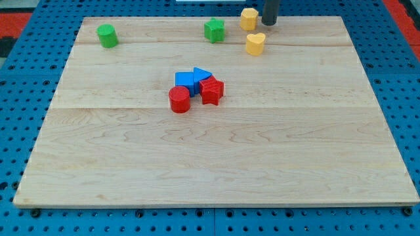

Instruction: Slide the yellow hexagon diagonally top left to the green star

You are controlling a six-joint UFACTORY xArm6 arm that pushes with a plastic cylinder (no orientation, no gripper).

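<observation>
The yellow hexagon [248,18] sits near the board's top edge, right of centre. The green star [214,30] lies just to its left and slightly lower, a small gap between them. My tip [269,23] is at the top of the view, immediately right of the yellow hexagon, close to or touching its right side. A yellow heart-shaped block [256,43] lies just below the hexagon and the tip.
A green cylinder [107,35] stands at the board's top left. In the middle sits a cluster: a blue cube [185,81], a blue triangle [202,74], a red star [212,90] and a red cylinder [179,99]. The wooden board [216,164] lies on a blue pegboard.
</observation>
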